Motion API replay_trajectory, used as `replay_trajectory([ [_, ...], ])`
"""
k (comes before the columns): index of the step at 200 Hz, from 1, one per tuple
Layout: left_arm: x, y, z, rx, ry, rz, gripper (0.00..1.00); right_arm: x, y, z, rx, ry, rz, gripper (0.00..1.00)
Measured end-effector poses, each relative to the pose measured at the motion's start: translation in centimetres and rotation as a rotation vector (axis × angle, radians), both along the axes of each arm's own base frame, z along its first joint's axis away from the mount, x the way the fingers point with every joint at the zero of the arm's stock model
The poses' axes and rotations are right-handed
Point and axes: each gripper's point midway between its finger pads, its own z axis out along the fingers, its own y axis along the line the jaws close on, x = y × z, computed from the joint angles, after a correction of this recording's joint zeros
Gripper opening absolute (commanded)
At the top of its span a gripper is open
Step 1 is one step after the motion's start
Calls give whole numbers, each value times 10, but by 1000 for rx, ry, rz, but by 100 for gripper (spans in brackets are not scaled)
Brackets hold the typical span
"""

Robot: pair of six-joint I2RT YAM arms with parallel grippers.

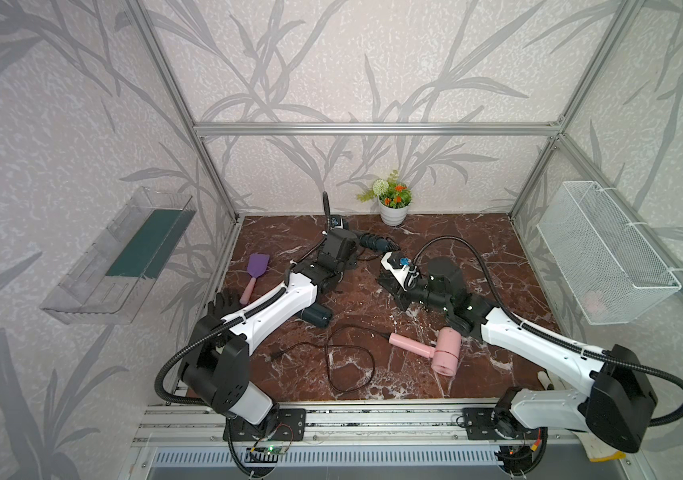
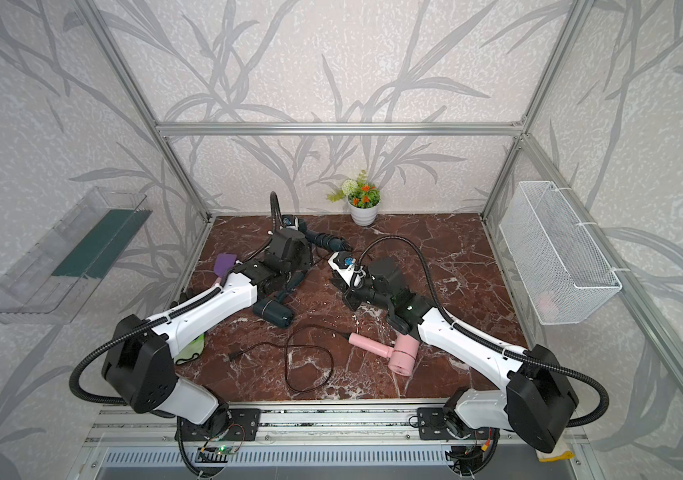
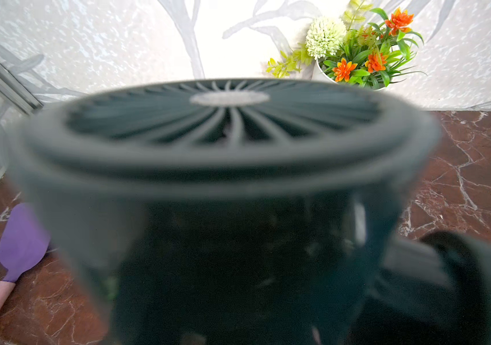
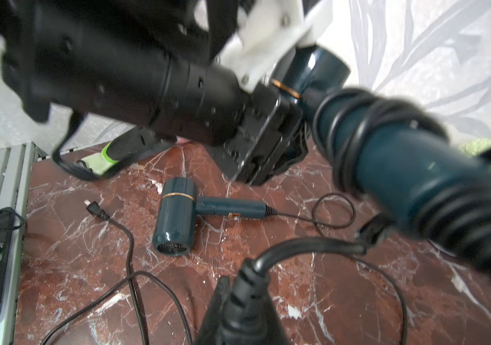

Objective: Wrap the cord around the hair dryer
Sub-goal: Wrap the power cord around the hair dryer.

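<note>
Stretches the left arm [image 1: 273, 307] low and long from the near-left base toward the rear middle of the marble table [image 1: 477, 232], forearm just right of the purple spatula [image 1: 257, 266], wrist bent toward the back wall. Brings the right arm [image 1: 539, 340] in from the near-right base on the opposite diagonal, wrist turned toward the left one, so that both wrists nearly meet in front of the flower pot [image 1: 393, 210].

Clamps the left gripper [image 4: 280, 143] around the barrel of the teal hair dryer [image 4: 411, 173] beside its gold ring, jaws parted only as wide as the barrel. Fills the left wrist view with the dryer's rear grille, blurred. Holds the dryer over the rear middle of the table, handle pointing away from the left gripper toward the right one. Carries several black turns of the cord [image 4: 307, 243] on that handle, all near the barrel. Pinches the right gripper [image 4: 235, 301] almost fully closed on the ribbed end of the cord, with a short free run arching from the fingertips back to the handle.

Has, nearer the front, a second teal dryer [image 4: 175, 215] lying flat, its thin cord loose on the marble. Has, farther right, a pink dryer [image 1: 445, 353] partly under the right forearm, black cord in slack loops to its left.
</note>
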Motion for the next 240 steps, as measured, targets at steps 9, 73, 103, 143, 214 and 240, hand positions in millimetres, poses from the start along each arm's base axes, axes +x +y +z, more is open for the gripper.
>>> replay_trajectory([
  [9, -1, -2, 0, 3, -1, -4, 0, 2, 2, 6, 1, -1, 4, 0],
  [73, -9, -16, 2, 105, -17, -67, 0, 9, 12, 22, -133, 53, 64, 0],
  [103, -15, -10, 11, 160, -52, -80, 0, 14, -1, 51, -250, 27, 70, 0],
  [143, -25, 2, 23, 241, -86, -99, 0, 12, -12, 64, -428, 3, 116, 0],
  [214, -35, -7, 17, 364, -73, -192, 0, 16, -34, 52, -674, -104, 150, 0],
  [240, -37, -13, 15, 398, -70, -238, 0, 24, -39, 46, -750, -228, 173, 0],
])
